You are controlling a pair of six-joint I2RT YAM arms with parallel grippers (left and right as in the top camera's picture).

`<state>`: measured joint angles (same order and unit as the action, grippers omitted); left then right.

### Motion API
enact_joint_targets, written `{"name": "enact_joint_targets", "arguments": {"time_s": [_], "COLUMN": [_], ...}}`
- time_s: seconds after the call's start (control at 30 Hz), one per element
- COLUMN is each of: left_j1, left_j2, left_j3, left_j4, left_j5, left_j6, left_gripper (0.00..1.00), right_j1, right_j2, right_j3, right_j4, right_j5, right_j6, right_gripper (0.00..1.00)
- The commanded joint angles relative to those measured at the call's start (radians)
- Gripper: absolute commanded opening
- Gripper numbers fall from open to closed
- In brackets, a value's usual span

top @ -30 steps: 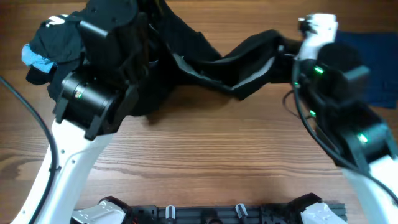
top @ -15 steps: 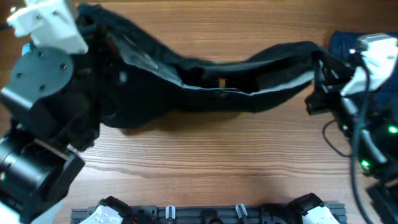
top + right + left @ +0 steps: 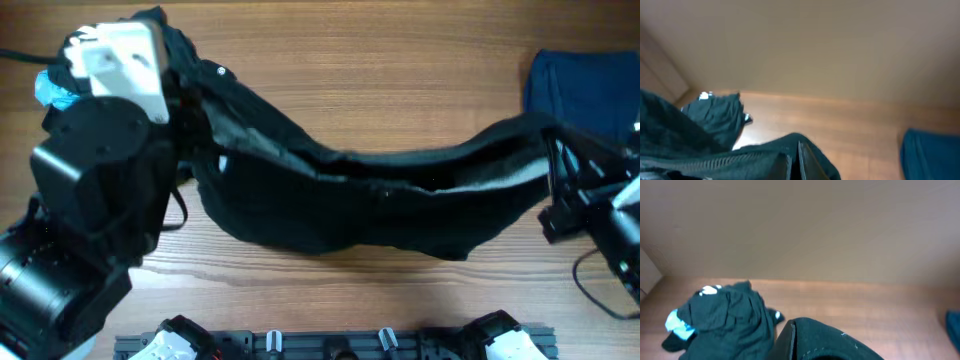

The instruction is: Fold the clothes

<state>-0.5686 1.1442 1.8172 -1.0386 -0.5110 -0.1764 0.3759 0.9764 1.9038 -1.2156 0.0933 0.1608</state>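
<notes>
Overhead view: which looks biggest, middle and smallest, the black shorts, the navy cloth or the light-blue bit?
1. black shorts, stretched wide
2. navy cloth, partly out of view
3. light-blue bit, only a corner peeks out

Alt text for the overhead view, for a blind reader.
Black shorts stretched across a wooden table between the left arm and right arm. A dark clothes pile with a light-blue piece sits far left; a navy garment far right.

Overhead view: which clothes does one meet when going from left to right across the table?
light-blue piece → black shorts → navy garment
</notes>
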Motion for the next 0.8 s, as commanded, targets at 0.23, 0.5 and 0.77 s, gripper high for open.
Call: {"name": "enact_joint_targets", "arguments": {"time_s": [0.23,0.5,0.77], "left_j1": [-0.063,-0.063,-0.032], "left_j2": [-0.118,-0.028,0.232], "left_j3": [0.018,0.016,0.016], "left_j4": [-0.085,-0.095,0.019], "left_j5": [0.003,-0.007,-0.093], "left_j6": [-0.049,-0.067,-0.067], "left_gripper": [0.04,0.04,0.04], "right_j1": [-0.005,-0.005,-0.010], "right_j2": [0.071,0.222,0.464], "right_j3": [0.245,0.251,0.251], "right_j4": [-0.264,-0.296,-0.227], "right_j5": [-0.049,0.003,0.110], "right_j6": [0.105,0.101,0.087], "right_gripper": [0.04,0.04,0.04]}}
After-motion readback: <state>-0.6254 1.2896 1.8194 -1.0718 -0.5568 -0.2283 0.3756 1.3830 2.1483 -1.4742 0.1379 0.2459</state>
